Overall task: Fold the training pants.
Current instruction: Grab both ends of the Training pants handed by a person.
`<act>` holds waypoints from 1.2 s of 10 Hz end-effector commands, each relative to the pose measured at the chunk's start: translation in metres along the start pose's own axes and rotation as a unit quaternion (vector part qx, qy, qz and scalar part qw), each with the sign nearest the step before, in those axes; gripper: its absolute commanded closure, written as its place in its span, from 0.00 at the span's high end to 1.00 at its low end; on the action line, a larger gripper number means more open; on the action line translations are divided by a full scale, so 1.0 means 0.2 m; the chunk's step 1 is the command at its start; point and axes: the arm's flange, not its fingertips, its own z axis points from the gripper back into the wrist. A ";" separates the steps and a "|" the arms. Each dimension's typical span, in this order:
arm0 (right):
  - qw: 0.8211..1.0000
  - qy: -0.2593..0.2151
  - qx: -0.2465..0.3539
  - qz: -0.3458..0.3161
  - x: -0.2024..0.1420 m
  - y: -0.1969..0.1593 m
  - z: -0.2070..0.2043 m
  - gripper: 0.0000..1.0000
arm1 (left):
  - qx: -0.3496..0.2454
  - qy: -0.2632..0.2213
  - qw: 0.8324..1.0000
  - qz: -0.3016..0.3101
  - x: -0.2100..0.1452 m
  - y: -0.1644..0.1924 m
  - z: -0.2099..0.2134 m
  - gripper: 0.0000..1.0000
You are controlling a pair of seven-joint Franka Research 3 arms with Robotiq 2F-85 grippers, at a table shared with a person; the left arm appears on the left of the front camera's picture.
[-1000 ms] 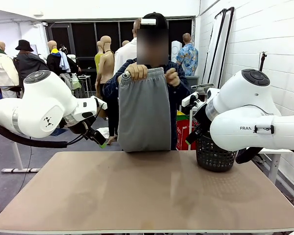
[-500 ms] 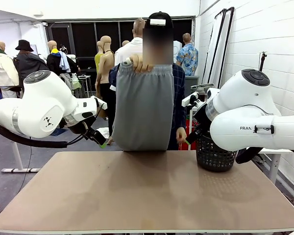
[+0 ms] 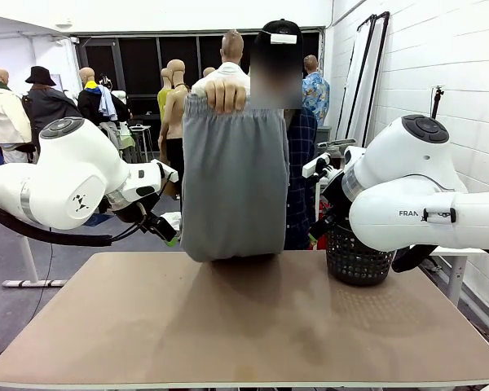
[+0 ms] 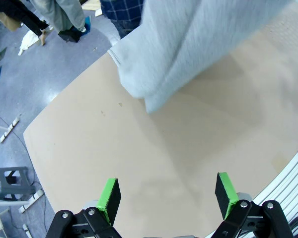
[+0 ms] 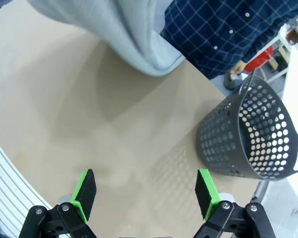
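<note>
A person at the far side of the table holds the light grey training pants (image 3: 235, 179) up by the waistband with one hand (image 3: 226, 95); the cloth hangs down and its lower end reaches the table's far edge. The same pants (image 4: 198, 44) hang over the tabletop in the left wrist view, and their lower end (image 5: 124, 34) shows in the right wrist view. My left gripper (image 4: 168, 196) is open, raised over the table's left side. My right gripper (image 5: 146, 194) is open too, raised near the basket. Neither touches the pants.
A black mesh basket (image 3: 354, 257) stands at the table's far right corner, also the basket (image 5: 251, 134) in the right wrist view. The brown tabletop (image 3: 244, 326) lies bare in front of the pants. The person's blue checked shirt (image 5: 223, 29) is just behind the table edge.
The person has raised the pants higher and now holds the waistband with one hand instead of two. Both arms have stayed still.
</note>
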 end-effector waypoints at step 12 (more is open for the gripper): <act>1.000 -0.007 0.003 0.015 0.00 -0.01 0.00 1.00 | 0.000 -0.001 1.000 -0.015 0.00 0.01 0.01 1.00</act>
